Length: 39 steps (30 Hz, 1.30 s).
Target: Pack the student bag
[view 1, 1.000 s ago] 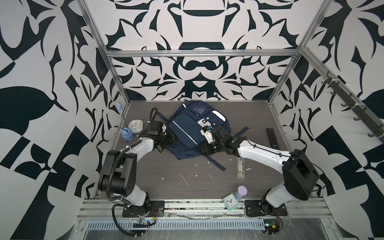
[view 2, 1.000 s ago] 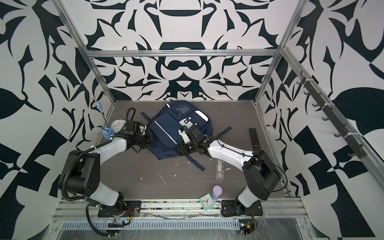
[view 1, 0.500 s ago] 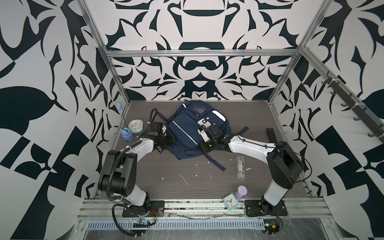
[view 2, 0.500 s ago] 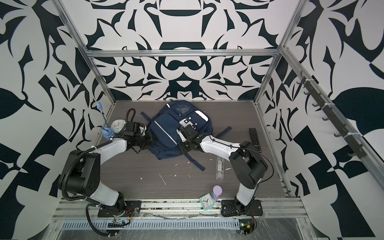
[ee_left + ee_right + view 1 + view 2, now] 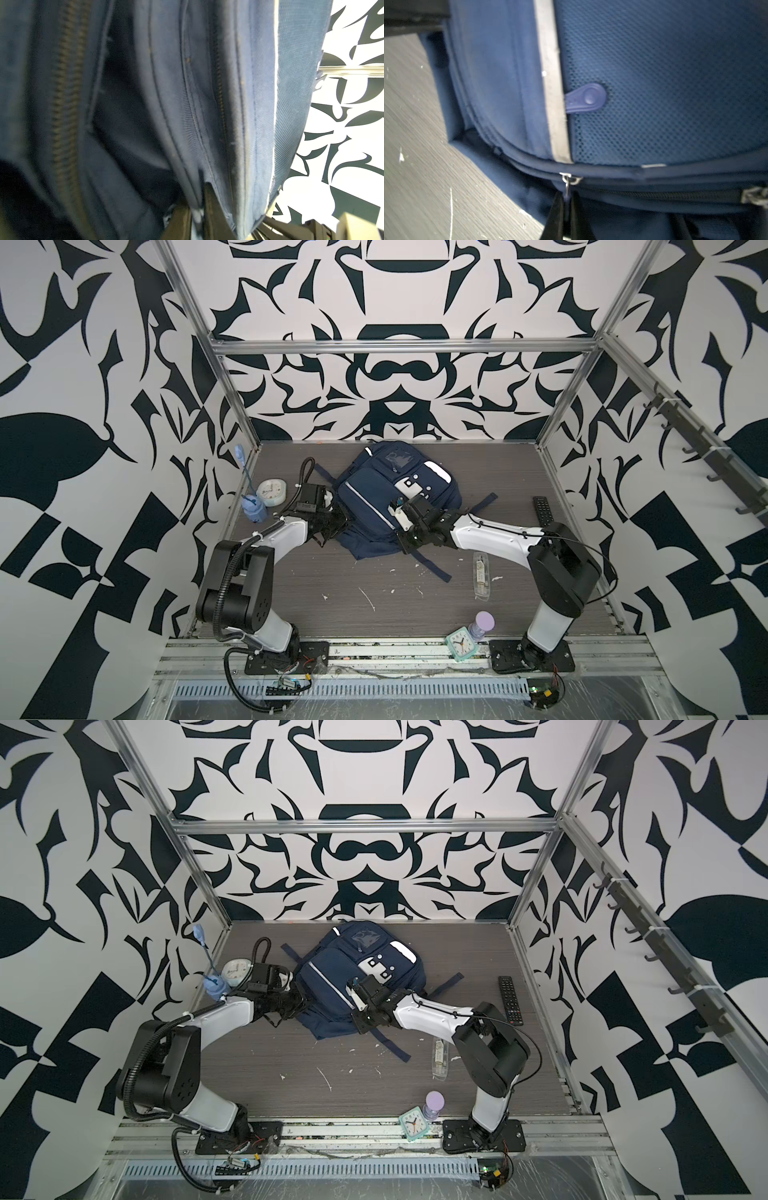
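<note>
**Pinching the zip pull**

The right gripper (image 5: 566,200), open a second ago, has swung in and closed its jaws on the zip pull (image 5: 566,188) at the near edge of the bag (image 5: 376,506). This looks like zipping the bag shut. The bag is still open at its left side, so the closing is not finished. The left gripper (image 5: 197,214) stays clamped, jaws nearly together, on a fold of fabric at the bag's left side, seemingly to brace it. The bag lies flat, front up, at the back middle of the table (image 5: 374,614), between both grippers. It is navy, with silver strips, a white-grey buckled flap, a clear window pocket and dark straps trailing onto the table.
</note>
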Motion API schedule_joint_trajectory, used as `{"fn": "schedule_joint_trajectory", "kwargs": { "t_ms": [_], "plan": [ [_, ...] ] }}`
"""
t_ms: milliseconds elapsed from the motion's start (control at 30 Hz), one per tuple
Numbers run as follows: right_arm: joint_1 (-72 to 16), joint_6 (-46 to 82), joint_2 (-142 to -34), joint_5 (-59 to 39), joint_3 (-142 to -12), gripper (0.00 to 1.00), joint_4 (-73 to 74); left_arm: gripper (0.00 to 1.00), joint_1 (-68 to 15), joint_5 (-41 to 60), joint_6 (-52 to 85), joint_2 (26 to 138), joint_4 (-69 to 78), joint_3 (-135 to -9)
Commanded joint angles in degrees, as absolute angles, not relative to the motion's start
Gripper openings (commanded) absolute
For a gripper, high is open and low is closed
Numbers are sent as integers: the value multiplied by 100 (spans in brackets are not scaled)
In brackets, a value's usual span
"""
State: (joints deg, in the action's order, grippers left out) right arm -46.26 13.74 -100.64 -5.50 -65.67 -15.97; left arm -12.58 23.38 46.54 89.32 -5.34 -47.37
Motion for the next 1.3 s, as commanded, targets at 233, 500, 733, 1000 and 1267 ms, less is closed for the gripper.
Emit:
{"fn": "schedule_joint_trajectory", "kwargs": {
  "t_ms": [233, 500, 733, 1000, 1267],
  "plan": [
    [-5212, 1697, -9861, -741, -7178, 5, -1748, 15, -1475, 2514, 4799, 8948, -469, -4667],
    [-5531, 1876, -10401, -837, -7873, 3, -1775, 15, -1698, 2468, 4924, 8877, -353, -4584],
    [-5512, 2029, -11251, -534, -9041, 1, -2158, 16, -1890, 2372, 5019, 8753, -308, -4476],
    [-5337, 2223, -11081, -582, -8675, 0, -2018, 44, -1681, 2127, 4525, 8229, -955, -4469],
    [-5308, 2249, -10463, -567, -7885, 0, -1915, 50, -1032, 2088, 4213, 7934, -1291, -4644]
  ]
}}
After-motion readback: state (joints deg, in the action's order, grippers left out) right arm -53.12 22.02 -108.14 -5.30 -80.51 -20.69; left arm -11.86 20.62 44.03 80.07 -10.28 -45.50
